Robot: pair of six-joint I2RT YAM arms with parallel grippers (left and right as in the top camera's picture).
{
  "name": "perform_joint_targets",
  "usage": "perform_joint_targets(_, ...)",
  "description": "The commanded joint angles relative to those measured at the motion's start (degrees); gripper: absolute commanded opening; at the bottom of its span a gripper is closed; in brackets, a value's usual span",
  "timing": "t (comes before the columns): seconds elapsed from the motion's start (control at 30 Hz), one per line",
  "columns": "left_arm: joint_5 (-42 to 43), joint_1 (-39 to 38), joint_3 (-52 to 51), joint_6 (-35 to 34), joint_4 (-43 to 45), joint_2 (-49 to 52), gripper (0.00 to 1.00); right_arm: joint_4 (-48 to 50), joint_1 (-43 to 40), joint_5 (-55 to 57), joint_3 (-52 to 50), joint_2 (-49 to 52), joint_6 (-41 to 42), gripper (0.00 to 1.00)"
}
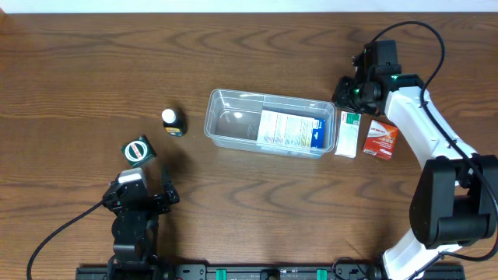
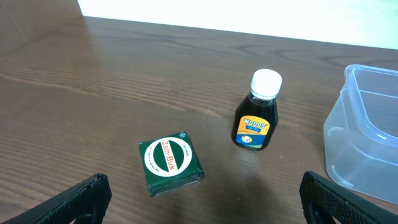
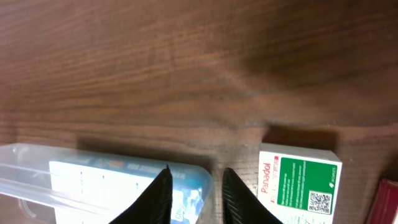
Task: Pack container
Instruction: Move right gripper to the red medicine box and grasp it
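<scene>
The clear plastic container (image 1: 226, 117) stands mid-table with a white and blue box (image 1: 292, 131) lying in its right half. My right gripper (image 1: 352, 92) hovers over the container's far right corner. In the right wrist view its fingers (image 3: 195, 169) are a little apart and empty, above the container's end (image 3: 37, 165). A white and green Panadol box (image 1: 348, 134) and a red box (image 1: 381, 140) lie just right of the container. A dark bottle with a white cap (image 1: 173, 122) and a green Zam-Buk box (image 1: 138, 150) lie to the left. My left gripper (image 2: 205, 208) is open and empty, just short of the green box (image 2: 170, 165).
The table is dark wood. In the left wrist view the bottle (image 2: 256, 118) stands upright between the green box and the container's left wall (image 2: 360, 137). In the right wrist view the Panadol box (image 3: 298, 180) lies right of the fingers and the red box (image 3: 388, 202) shows at the edge.
</scene>
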Motion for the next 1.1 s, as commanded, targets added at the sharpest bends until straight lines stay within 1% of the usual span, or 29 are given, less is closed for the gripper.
perform_joint_targets(0.0, -0.1, 0.2, -1.1, -0.7, -0.6, 0.0, 0.98, -1.9, -2.6, -0.5, -0.2, -0.6, -1.9, 0.36)
perform_joint_targets(0.03, -0.1, 0.2, -1.1, -0.7, -0.6, 0.0, 0.98, -3.0, -3.7, -0.5, -0.2, -0.6, -1.9, 0.46)
perform_joint_targets(0.07, -0.1, 0.2, -1.1, -0.7, -0.6, 0.0, 0.98, -3.9, -4.6, -0.5, -0.2, -0.6, -1.9, 0.5)
perform_joint_targets(0.17, -0.1, 0.2, -1.1, -0.7, -0.6, 0.0, 0.98, -8.3, -7.8, 0.8, -0.2, -0.6, -1.9, 0.53)
perform_joint_targets(0.27, -0.1, 0.2, -1.1, -0.7, -0.6, 0.0, 0.98, -12.6, -10.4, 4.9, -0.2, -0.6, -1.9, 0.64)
perform_joint_targets(0.37, -0.1, 0.2, -1.1, -0.7, -0.6, 0.0, 0.98, -15.5, -11.8, 6.0, -0.2, -0.6, -2.1, 0.68)
perform_joint_targets(0.43, -0.1, 0.2, -1.1, -0.7, -0.6, 0.0, 0.98, -16.8, -11.7, 6.5, -0.2, -0.6, -2.1, 0.79)
perform_joint_targets(0.47, -0.1, 0.2, -1.1, -0.7, -0.6, 0.0, 0.98, -17.5, -11.6, 7.3, -0.3, -0.5, -2.1, 0.81)
perform_joint_targets(0.6, -0.1, 0.2, -1.1, -0.7, -0.6, 0.0, 0.98, -19.6, -11.4, 11.5, -0.5, 0.7, -0.5, 0.84)
perform_joint_targets(0.7, -0.1, 0.2, -1.1, -0.7, -0.6, 0.0, 0.98, -19.6, -11.6, 11.8, -1.0, 1.9, 1.3, 0.83)
perform_joint_targets(1.0, -0.1, 0.2, -1.1, -0.7, -0.6, 0.0, 0.98, -18.3, -11.6, 10.9, -1.7, 7.4, 1.8, 0.78)
perform_joint_targets(1.07, -0.1, 0.2, -1.1, -0.7, -0.6, 0.0, 0.98, -18.5, -11.6, 10.9, -1.8, 8.6, 1.8, 0.74)
